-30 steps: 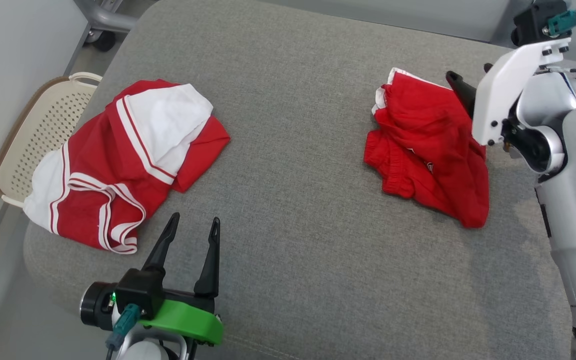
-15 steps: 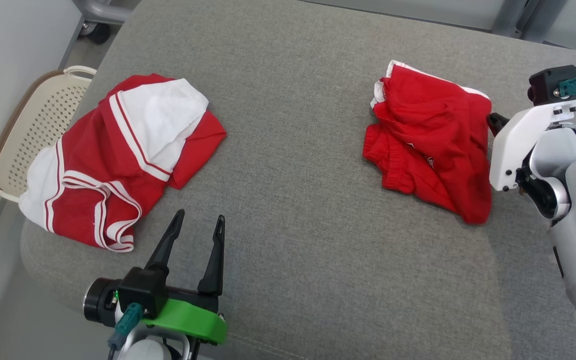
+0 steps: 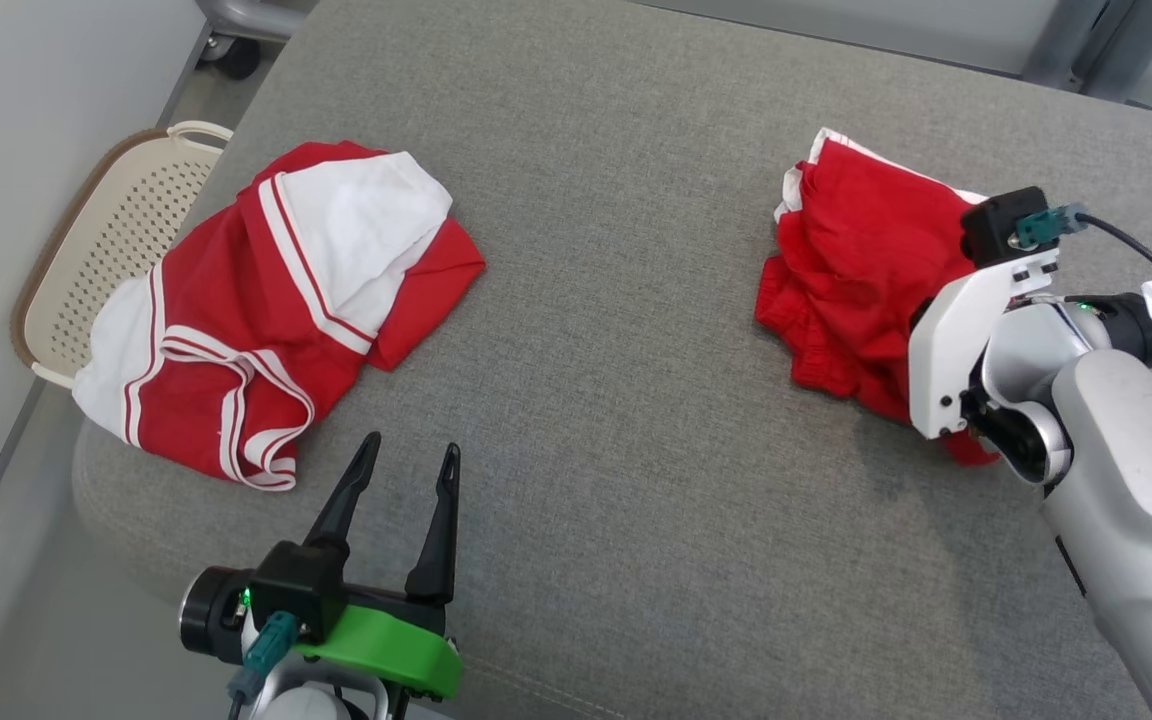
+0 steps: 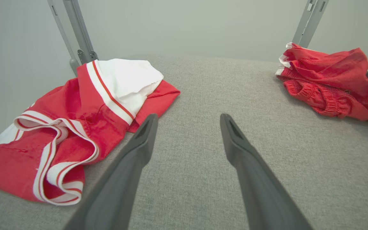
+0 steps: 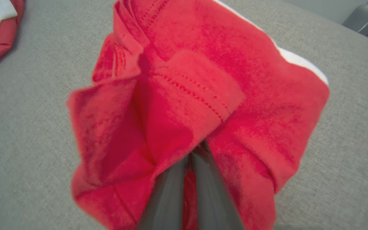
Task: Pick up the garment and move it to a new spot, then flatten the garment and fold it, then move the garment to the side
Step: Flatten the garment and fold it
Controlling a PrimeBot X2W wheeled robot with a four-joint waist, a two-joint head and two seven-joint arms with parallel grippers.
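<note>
The right gripper (image 5: 193, 152) is pinched shut on a fold of the red shorts (image 5: 203, 80), its two fingers pressed together with cloth bunched around their tips. The shorts lie crumpled on the right side of the grey cushion (image 3: 586, 300), with white trim along their far edge.

The bite looks like a thin ridge of fabric, and I cannot tell how many layers it holds. If it holds only the top layer, a lift may let the cloth slide out. Or one flap may rise while the rest drags across the cushion and arrives more tangled. Held from a single point, the shorts would likely hang twisted, which makes flattening harder.

The left gripper (image 3: 406, 462) hovers empty over the cushion's near edge with its fingers spread wide. It is well apart from the shorts, so it cannot steady them.

A red-and-white garment (image 3: 266, 310) lies at the cushion's left edge beside a cream perforated basket (image 3: 96, 250). Setting the shorts down too far left would overlap it.
</note>
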